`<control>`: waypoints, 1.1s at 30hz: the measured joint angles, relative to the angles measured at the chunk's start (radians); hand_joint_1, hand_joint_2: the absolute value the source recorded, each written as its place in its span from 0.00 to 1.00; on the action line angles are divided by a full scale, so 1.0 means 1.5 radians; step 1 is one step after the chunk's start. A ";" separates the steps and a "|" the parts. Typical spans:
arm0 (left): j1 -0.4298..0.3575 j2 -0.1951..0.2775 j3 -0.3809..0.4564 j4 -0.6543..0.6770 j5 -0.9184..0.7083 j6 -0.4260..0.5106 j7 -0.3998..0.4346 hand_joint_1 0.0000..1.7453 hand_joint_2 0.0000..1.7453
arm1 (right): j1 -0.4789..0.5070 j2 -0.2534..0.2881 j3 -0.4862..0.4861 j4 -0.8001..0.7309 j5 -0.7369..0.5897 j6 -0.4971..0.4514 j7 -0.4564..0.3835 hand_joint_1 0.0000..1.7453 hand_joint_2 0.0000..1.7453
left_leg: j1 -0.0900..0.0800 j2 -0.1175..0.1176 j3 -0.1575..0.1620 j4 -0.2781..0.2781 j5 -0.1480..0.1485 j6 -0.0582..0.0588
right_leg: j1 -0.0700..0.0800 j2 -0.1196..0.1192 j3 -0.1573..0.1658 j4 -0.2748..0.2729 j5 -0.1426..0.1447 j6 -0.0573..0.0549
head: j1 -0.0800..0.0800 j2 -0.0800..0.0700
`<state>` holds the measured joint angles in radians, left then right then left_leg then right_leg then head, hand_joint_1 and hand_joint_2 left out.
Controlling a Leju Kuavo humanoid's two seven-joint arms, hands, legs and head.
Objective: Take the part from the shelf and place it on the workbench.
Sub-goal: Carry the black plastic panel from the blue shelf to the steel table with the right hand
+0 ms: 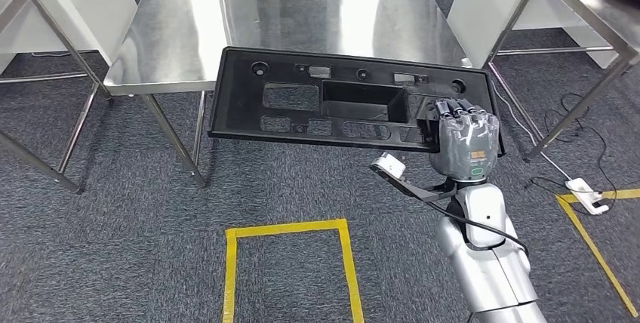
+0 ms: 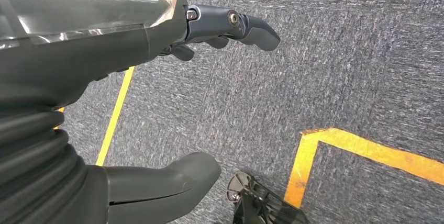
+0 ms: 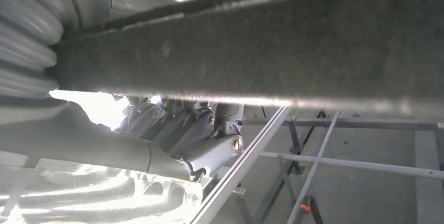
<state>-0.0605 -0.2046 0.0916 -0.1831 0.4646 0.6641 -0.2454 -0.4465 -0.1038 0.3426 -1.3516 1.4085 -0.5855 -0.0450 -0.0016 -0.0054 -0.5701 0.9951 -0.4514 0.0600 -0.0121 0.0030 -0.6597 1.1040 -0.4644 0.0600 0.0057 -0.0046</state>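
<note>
One long black moulded plastic part (image 1: 332,100), a flat panel with rectangular cut-outs and a raised rim, is what I have up in the air in front of me, and my right hand (image 1: 466,138) grips it at its right end, fingers wrapped over the near edge. I see the panel held roughly level, tilted slightly, with its far edge overlapping the near edge of the stainless-steel workbench (image 1: 189,29) in the head view; I cannot tell whether it touches the steel top or hangs just above it. From the right wrist view the dark underside of the part (image 3: 293,51) crosses the picture, with my lighter fingers (image 3: 209,135) curled up against it. My left hand (image 2: 157,77) hangs low over the grey carpet (image 2: 340,67), its fingers apart and holding nothing, near a corner of yellow floor tape (image 2: 314,145). On the carpet before me a yellow taped rectangle (image 1: 290,229) marks the floor, and a white power strip (image 1: 585,186) lies to the right beside another steel table (image 1: 596,6).
</note>
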 joint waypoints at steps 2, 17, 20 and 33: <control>0.000 0.000 0.000 0.000 0.000 0.000 0.000 0.00 1.00 | -0.001 0.001 0.000 0.001 0.000 -0.001 0.000 1.00 1.00 | -0.003 -0.001 0.003 0.003 -0.007 -0.006 | 0.002 -0.002 0.033 -0.066 0.026 -0.007 | 0.002 0.000; 0.001 0.003 0.000 0.000 -0.002 -0.006 -0.007 0.00 1.00 | 0.001 0.007 -0.001 0.006 0.008 -0.010 0.002 1.00 1.00 | 0.014 0.000 -0.034 0.024 0.014 -0.038 | -0.007 0.005 0.070 -0.078 0.005 -0.027 | -0.017 0.000; 0.000 0.004 0.000 0.000 -0.003 -0.010 -0.010 0.00 1.00 | 0.004 0.007 -0.002 0.005 0.010 -0.014 0.005 1.00 1.00 | 0.007 -0.001 -0.023 0.010 0.010 -0.024 | -0.003 0.006 0.071 -0.081 0.001 -0.015 | -0.015 0.000; 0.005 0.004 -0.002 0.000 -0.003 -0.012 -0.016 0.00 1.00 | 0.015 -0.018 -0.029 0.008 -0.003 -0.022 0.004 1.00 1.00 | -0.004 -0.003 0.026 0.000 -0.026 -0.006 | 0.004 -0.002 0.028 -0.073 0.041 -0.006 | 0.005 0.000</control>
<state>-0.0536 -0.1988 0.0889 -0.1832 0.4599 0.6462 -0.2693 -0.4246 -0.1303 0.2993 -1.3392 1.4042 -0.6182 -0.0385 -0.0073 -0.0094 -0.5317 0.9953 -0.4901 0.0515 -0.0061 0.0005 -0.6176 0.9942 -0.4023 0.0504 0.0126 -0.0046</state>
